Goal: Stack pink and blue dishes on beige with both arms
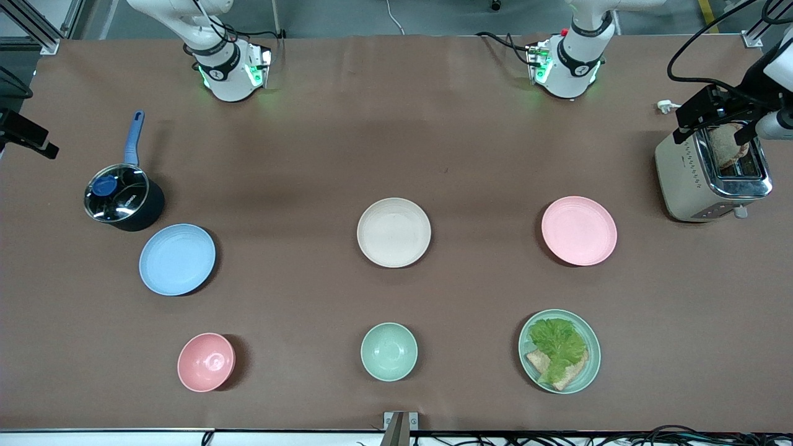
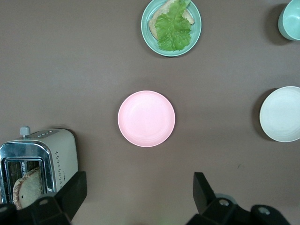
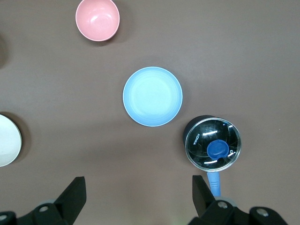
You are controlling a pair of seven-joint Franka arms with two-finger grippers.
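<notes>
Left pincer [image 2: 138, 190]: fingers spread wide, nothing between them, held high over the desk [image 1: 310, 155] above the pink plate [image 2: 146, 118]. Right pincer [image 3: 138, 194]: likewise wide open and empty, high over the blue plate [image 3: 152, 96].

Pink plate [image 1: 579, 230] lies flat toward the left arm's end of the desk, near the toaster [image 1: 712, 176], which has a slice of bread in its slot. Blue plate [image 1: 177, 259] lies flat toward the right arm's end, just beside a lidded dark saucepan [image 1: 124, 197] with a blue handle. Beige plate [image 1: 394, 232] sits mid-desk between the two, well apart from both, with nothing on it.

Nearer the front camera, a row of three: pink bowl [image 1: 206, 362], pale green bowl [image 1: 389, 351], and a green plate [image 1: 587, 374] carrying lettuce and bread.

Both pincers show in the front view, at its edges.
</notes>
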